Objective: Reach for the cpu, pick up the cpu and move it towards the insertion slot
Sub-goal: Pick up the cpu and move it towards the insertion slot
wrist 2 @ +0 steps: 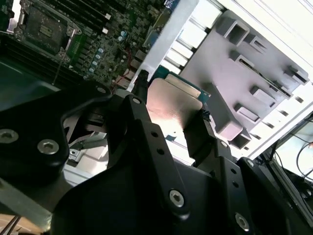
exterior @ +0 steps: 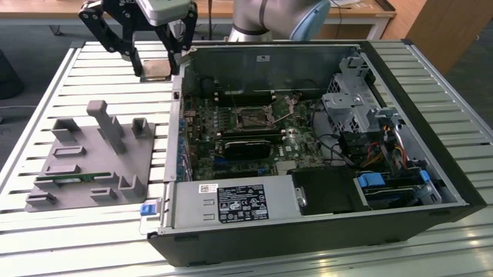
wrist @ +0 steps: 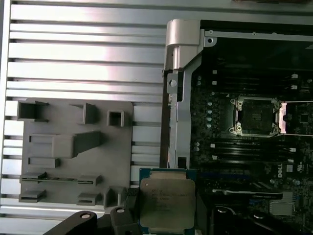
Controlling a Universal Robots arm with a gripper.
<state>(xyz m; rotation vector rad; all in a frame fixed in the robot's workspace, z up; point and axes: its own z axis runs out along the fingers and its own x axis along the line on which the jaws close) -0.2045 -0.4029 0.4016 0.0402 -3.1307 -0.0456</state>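
The cpu (exterior: 156, 68) is a flat square chip with a silvery top, held between the two black fingers of my gripper (exterior: 157, 71). It hangs above the slatted table just outside the open computer case's far corner, at the exterior view's left. In both wrist views the gripper (wrist 2: 172, 100) (wrist: 166, 216) is shut on two opposite edges of the cpu (wrist 2: 172, 110) (wrist: 167, 200), which stays level. The insertion slot (exterior: 253, 117) (wrist: 255, 116) (wrist 2: 43, 27), a dark square socket in a silvery bracket, lies open on the motherboard, well apart from the chip.
The open computer case (exterior: 431, 173) lies on its side with a tall metal wall (wrist: 177, 88) between chip and socket. A grey fixture (exterior: 92, 156) (wrist: 73, 147) with upright posts holds a green memory stick (exterior: 77, 178). A black upright card (exterior: 246, 149) sits near the socket.
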